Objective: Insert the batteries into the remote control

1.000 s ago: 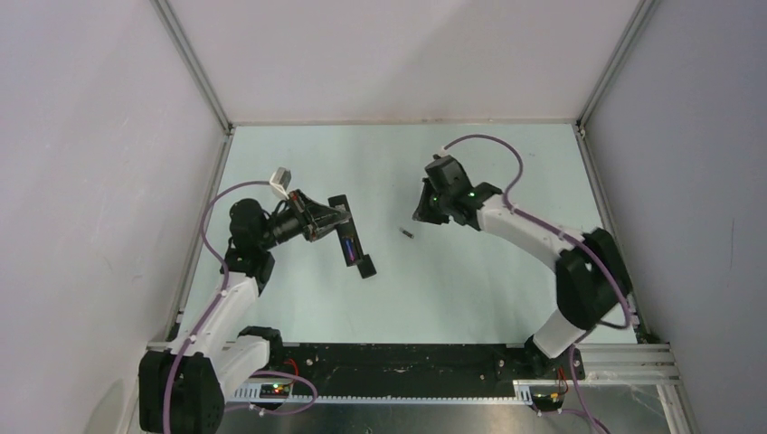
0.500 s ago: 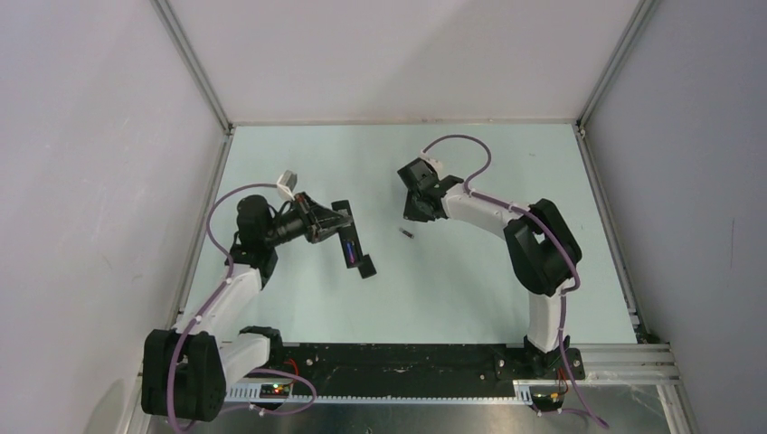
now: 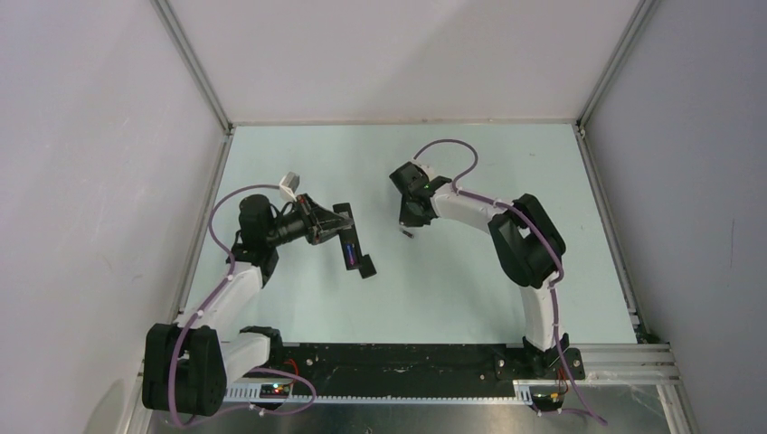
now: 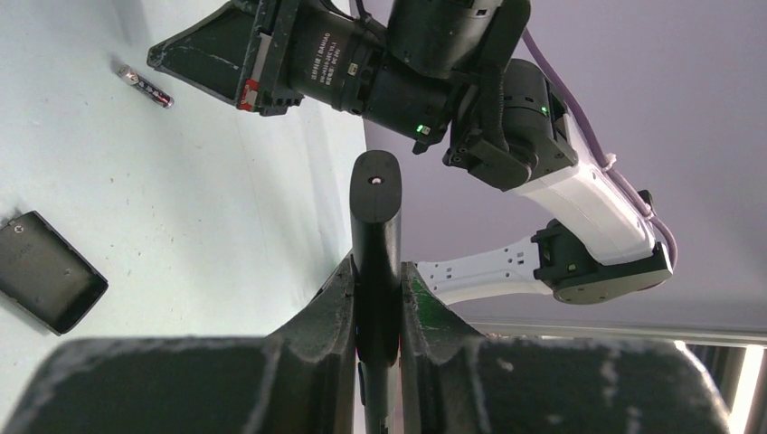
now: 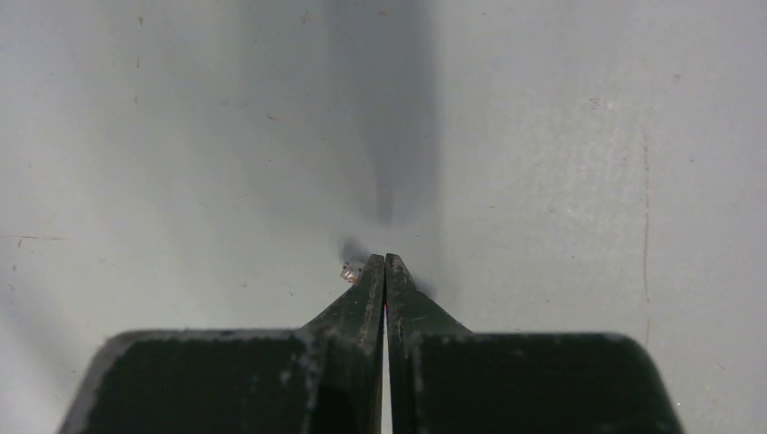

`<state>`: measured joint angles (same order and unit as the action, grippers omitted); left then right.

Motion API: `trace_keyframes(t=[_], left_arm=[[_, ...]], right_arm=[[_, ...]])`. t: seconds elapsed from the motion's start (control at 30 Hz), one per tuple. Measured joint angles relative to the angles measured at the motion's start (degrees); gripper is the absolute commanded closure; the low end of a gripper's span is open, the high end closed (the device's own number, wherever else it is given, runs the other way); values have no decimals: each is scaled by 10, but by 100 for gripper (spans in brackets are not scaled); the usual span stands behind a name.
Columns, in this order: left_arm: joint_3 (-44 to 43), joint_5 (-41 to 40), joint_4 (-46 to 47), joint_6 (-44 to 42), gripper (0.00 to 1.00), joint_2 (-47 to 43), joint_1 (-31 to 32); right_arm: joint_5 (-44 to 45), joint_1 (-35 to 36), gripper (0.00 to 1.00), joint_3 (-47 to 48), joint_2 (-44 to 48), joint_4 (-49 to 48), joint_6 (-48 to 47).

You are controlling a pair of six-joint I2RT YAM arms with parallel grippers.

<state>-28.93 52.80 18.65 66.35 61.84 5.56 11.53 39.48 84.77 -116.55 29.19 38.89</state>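
Right hand (image 5: 385, 260) dropped to dark battery (image 4: 145, 86), wrist view shows it closed, left hand (image 4: 377, 271) clamps remote control (image 4: 375, 199)

The left gripper (image 4: 377, 282) is clamping the remote (image 4: 375, 212) edge-on, rounded end pointing away. A battery (image 4: 145, 87) is lying on the table (image 4: 199, 217), just beside the right gripper (image 4: 158, 61). A black cover (image 4: 47, 271) is lying well apart.

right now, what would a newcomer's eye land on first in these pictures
The left gripper clamps the black remote control, left of centre on the table. Further right, the right gripper points its shut tips down at the surface, close beside the loose battery.
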Motion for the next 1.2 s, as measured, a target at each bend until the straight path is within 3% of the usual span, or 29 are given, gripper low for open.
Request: trace_keyframes(t=[0.37,0.83,1.2], left_arm=[[0,0,-9,-9,100,0,-1],[0,0,-23,-17,100,0,-2],[0,0,-26,-21,100,0,-3]], right_arm=[[-29,2,97,14,-29,3,-22],[-140,9,93,13,-28,14,-142],[-144,8,92,5,-15,44,-107]])
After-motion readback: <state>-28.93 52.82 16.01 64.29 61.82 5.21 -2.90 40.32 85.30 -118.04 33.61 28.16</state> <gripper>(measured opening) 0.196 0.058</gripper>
